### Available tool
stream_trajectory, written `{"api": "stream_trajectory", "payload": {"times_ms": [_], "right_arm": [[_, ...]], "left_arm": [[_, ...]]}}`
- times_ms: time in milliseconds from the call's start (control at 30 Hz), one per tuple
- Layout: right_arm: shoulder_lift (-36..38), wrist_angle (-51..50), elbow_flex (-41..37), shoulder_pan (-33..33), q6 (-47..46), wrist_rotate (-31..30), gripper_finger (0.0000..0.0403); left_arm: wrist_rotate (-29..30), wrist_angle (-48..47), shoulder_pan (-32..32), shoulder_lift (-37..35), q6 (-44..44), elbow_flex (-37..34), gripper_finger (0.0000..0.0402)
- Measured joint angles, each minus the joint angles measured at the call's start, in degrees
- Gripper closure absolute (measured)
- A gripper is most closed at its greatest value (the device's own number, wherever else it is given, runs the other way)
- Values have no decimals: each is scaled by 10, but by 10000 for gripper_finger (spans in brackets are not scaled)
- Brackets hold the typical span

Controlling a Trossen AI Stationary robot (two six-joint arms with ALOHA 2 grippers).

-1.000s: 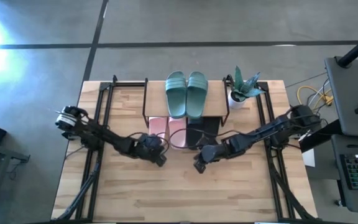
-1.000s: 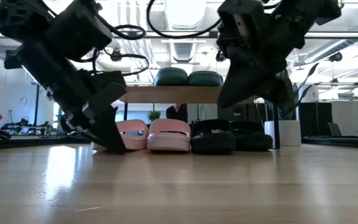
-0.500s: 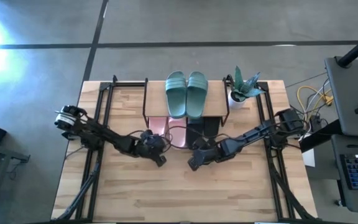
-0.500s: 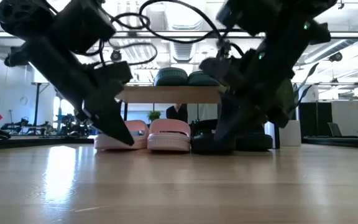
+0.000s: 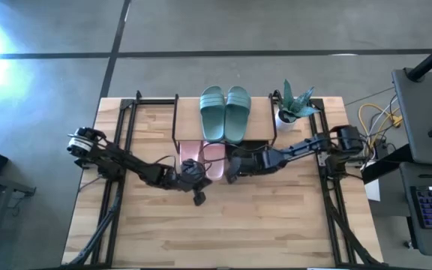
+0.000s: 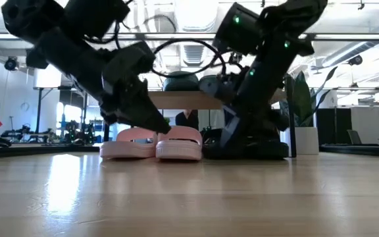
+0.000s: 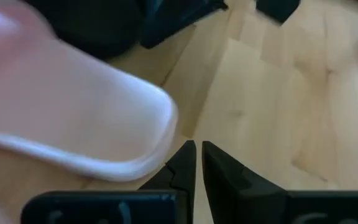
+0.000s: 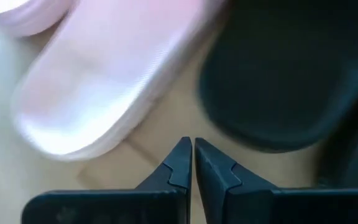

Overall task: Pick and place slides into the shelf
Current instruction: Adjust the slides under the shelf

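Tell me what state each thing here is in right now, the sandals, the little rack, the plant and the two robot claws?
Teal-green slides: side by side on the shelf's top board.
Pink slides: on the table under the shelf, heels poking out.
Black slides: under the shelf beside the pink pair.
Shelf: upright.
Potted plant: upright beside the shelf.
Left gripper: shut, empty, by a pink heel.
Right gripper: shut, empty, where pink and black slides meet.
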State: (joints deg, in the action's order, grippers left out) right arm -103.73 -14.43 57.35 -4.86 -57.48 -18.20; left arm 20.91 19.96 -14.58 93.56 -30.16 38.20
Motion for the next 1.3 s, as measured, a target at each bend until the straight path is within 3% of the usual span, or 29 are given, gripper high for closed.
{"api": "stream_trajectory", "payload": {"times_ms": [167, 267, 600, 1133, 1300], "right_arm": [[12, -11, 17, -13, 25, 22, 390], [22, -23, 27, -23, 22, 19, 390], [48, -94, 66, -73, 22, 5, 390], [48, -172, 91, -128, -36, 0, 390], [48, -282, 90, -154, -152, -74, 390]], "left_arm": [[-61, 70, 8, 56, 36, 8, 389], [-65, 71, 13, 91, 38, 23, 389], [96, 60, 36, 136, 56, 63, 389], [125, 60, 56, 139, 56, 73, 389], [108, 59, 48, 127, 96, 72, 389]]}}
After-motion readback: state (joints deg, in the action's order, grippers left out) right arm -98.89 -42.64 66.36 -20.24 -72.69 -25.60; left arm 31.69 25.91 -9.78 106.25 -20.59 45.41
